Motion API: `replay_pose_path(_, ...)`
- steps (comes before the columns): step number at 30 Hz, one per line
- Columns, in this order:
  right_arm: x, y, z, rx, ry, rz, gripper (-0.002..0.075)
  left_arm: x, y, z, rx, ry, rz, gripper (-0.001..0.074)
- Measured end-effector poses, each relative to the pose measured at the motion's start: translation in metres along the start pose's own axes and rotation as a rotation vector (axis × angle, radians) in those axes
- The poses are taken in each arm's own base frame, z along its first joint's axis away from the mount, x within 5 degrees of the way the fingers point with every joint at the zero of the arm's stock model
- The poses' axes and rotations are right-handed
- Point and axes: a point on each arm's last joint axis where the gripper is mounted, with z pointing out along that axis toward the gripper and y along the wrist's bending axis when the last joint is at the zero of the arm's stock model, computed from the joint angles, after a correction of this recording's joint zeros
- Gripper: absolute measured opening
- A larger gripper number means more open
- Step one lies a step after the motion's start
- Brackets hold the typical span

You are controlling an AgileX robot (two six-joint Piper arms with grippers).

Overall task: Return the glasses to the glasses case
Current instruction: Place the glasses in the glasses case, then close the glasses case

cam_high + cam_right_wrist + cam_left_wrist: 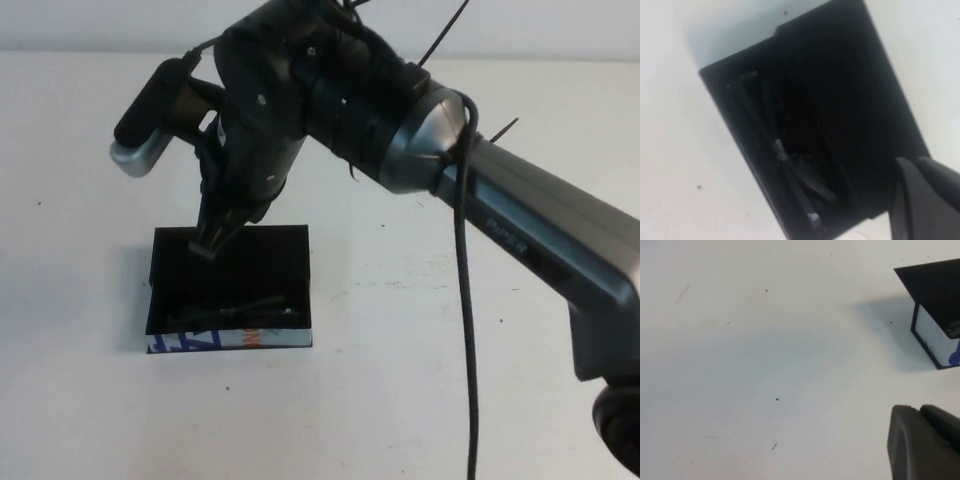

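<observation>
White table (420,380), lightly specked: 1 black glasses case (270,262) holding glasses (235,310). Right gripper (208,245) above case, left gripper (925,440) beside it; both jaws closed.

The glasses (235,310) lie inside the glasses case (285,260) on the table (420,380), near its front edge, the right gripper (212,243) above its rear part, the left gripper (925,445) aside.
</observation>
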Motion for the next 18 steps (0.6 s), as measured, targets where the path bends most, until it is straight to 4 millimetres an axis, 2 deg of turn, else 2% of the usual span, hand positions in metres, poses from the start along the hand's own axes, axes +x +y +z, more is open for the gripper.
replay_pose_path(13, 0.032, -0.073, -0.033, -0.034, -0.079, 0.248, -0.0011, 0.000, 0.000, 0.000, 0.000, 0.000, 0.000, -0.0004)
replay_pose_path(18, 0.040, -0.088, -0.045, -0.075, -0.125, 0.316, -0.0011, 0.000, 0.000, 0.000, 0.000, 0.000, 0.000, -0.0004)
